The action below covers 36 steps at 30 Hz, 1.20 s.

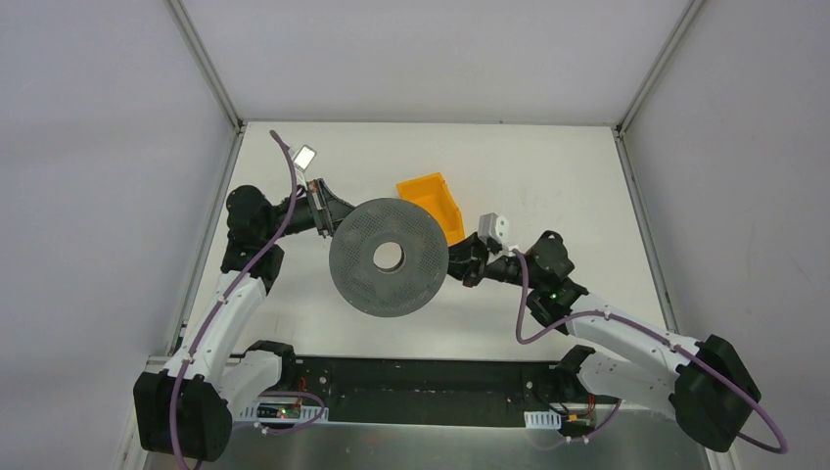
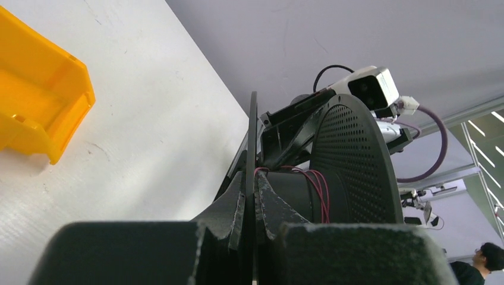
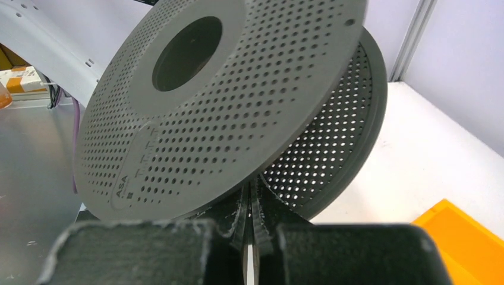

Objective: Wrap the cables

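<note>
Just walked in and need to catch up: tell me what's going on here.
The left arm holds a gray perforated spool. The left gripper pinches its rim on one side, and the closed right gripper reaches between the two flanges on the other. A few turns of thin red wire sit around the hub. An orange bin stands just behind the spool.

A white tabletop (image 1: 568,157) spreads beneath the left gripper (image 1: 328,211). Plain pale grey walls (image 1: 421,59) box it in on three sides, with aluminium posts (image 1: 206,59) at the far corners. Beyond that gripper, ceiling light strips (image 2: 484,127) and a dark-haired person (image 2: 488,258) show outside the enclosure.
</note>
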Tool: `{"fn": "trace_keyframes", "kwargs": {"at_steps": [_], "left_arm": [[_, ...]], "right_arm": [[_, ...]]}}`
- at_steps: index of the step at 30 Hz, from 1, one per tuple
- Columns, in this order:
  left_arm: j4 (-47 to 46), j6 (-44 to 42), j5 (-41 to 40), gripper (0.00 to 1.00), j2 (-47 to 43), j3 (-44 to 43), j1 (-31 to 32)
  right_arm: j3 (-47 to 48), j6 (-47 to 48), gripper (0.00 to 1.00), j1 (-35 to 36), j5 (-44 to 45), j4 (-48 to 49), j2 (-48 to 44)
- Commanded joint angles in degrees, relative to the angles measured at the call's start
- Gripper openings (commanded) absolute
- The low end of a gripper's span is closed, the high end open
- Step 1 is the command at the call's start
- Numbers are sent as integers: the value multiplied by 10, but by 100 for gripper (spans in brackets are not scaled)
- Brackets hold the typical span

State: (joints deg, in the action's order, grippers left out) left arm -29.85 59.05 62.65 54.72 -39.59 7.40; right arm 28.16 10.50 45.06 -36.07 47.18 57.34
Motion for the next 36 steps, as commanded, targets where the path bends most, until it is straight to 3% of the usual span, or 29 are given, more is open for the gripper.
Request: {"fn": "trace_keyframes", "kwargs": {"at_steps": [1,13,23,33,36], "left_arm": [[-49,44,-47,0,-4,-7,-6],[-26,53,-67,0,-19,4,-6],[-14,31,-69,0,-30,17,-6],[-12,30,-77,0,-25,12,-6],[-11,28,-76,0,-25,12,-6]], "right_arm": [[-5,28,0,18,-3,121,5],[-19,-20,0,44,67,301,27],[-3,-92,0,46,102,296,8],[19,-86,0,51,-6,238,48],[25,-76,0,58,-3,229,54]]}}
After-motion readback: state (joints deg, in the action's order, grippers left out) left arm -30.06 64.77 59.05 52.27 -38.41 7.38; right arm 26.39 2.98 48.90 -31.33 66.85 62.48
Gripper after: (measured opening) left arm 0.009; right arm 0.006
